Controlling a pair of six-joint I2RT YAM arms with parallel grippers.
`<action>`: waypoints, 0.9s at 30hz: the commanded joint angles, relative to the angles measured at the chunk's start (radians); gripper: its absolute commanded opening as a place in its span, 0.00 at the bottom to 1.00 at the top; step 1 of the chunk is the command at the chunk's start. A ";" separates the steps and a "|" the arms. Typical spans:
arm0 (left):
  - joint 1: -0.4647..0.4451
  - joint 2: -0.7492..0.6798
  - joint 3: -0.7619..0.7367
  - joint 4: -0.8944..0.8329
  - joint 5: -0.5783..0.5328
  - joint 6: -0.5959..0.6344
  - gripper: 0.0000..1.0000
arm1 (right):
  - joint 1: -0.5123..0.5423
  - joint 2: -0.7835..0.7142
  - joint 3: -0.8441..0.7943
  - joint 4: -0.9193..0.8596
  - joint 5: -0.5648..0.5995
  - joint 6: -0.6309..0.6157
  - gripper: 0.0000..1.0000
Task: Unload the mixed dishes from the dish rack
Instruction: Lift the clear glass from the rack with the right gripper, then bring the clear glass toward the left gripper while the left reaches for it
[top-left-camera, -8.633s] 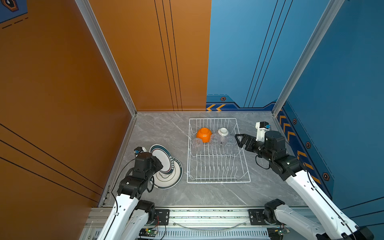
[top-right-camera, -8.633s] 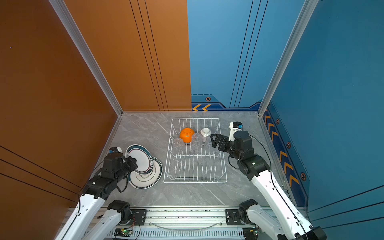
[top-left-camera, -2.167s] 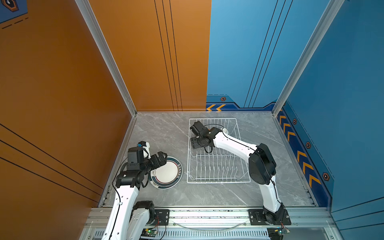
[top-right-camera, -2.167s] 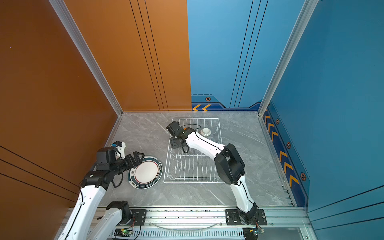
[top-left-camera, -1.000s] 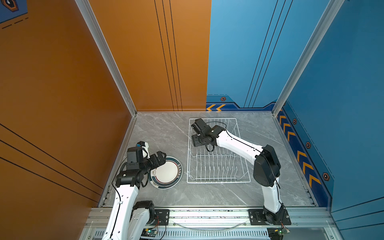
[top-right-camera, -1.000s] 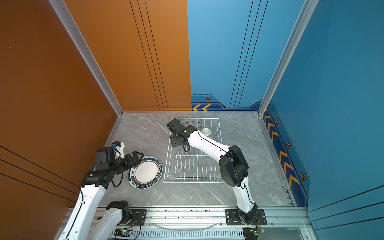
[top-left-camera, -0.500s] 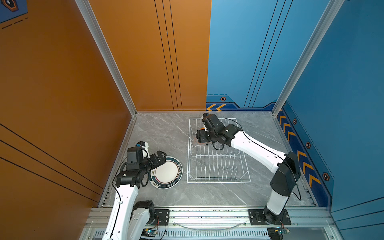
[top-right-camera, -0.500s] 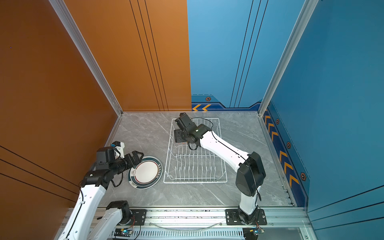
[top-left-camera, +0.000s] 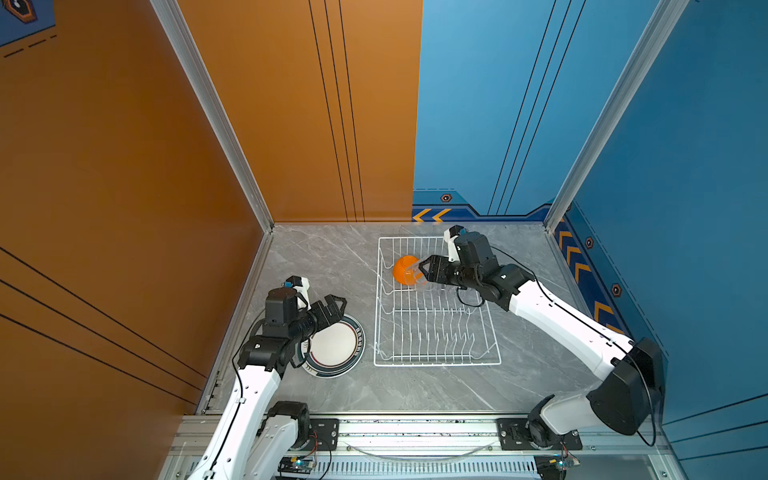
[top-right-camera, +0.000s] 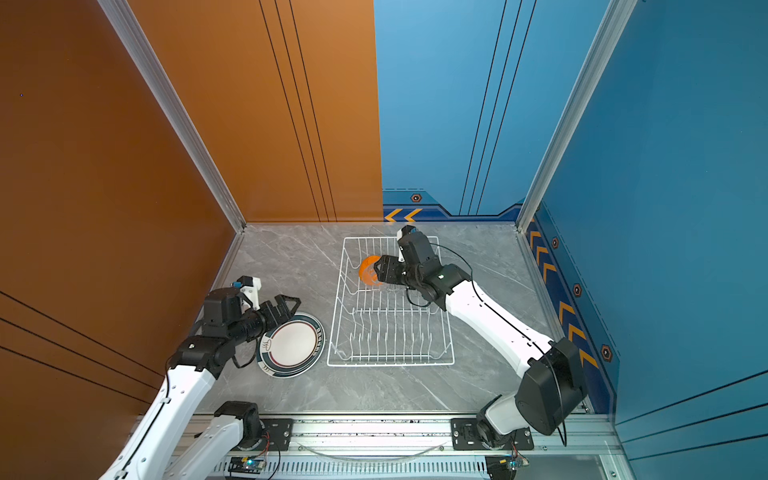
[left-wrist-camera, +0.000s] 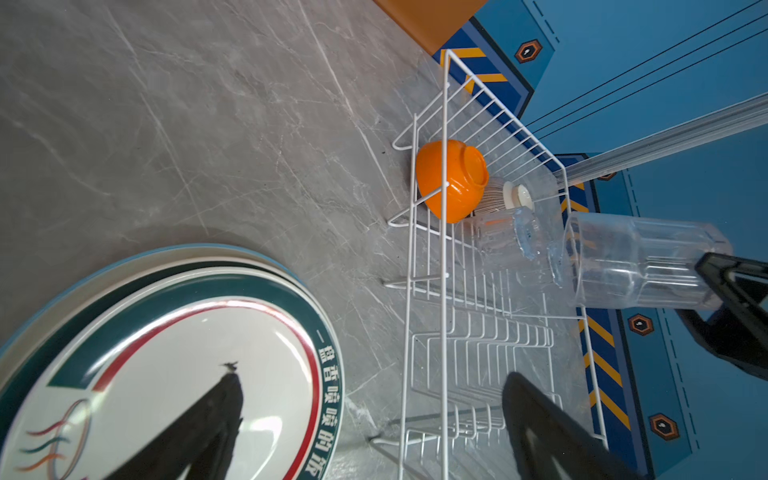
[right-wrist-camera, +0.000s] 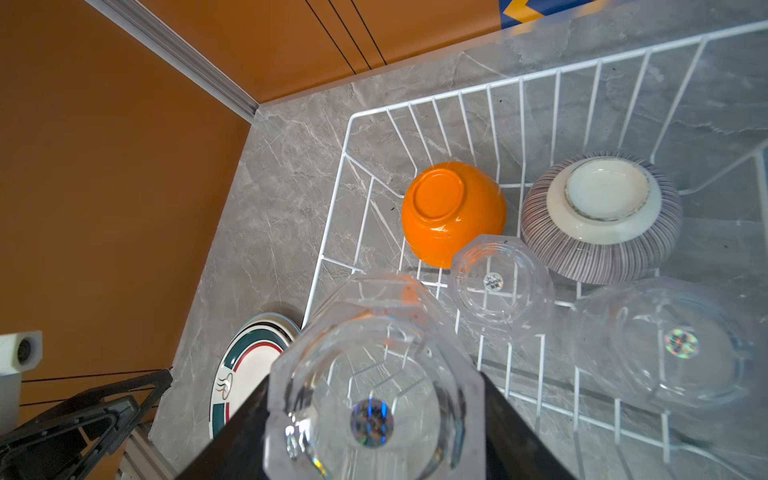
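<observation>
**Grip state.** The right gripper is clamped on one clear glass cup. The cup's base sits toward the palm and its mouth points away. The left gripper hangs with jaws wide apart and empty, above the plates.

**Governing relation.** The held cup hangs above the far-left part of the dish rack. Its long axis is sloped, mouth downward, and in line with the right gripper. The mouth aims left at the orange bowl, which lies close ahead of it. Set-down therefore calls for turning the cup upright and carrying it over a rack wall to bare table. The right arm is the nearer arm, since it already holds the cup.

**Inventory.**
- Glass cups: three. One is held and two stand inverted in the rack.
- Orange bowl: one, inverted, in the rack.
- Striped bowl: one, inverted, right of the orange bowl.
- Plates: stacked on the table left of the rack. There appear to be two, though the rims overlap.
</observation>
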 joint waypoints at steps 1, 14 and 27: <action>-0.079 0.040 0.050 0.106 -0.025 -0.044 0.98 | -0.015 -0.067 -0.047 0.094 -0.034 0.055 0.56; -0.376 0.365 0.128 0.653 0.027 -0.048 0.98 | -0.068 -0.273 -0.194 0.125 -0.124 0.140 0.56; -0.496 0.597 0.270 0.947 0.175 -0.068 0.89 | -0.129 -0.354 -0.242 0.142 -0.219 0.192 0.56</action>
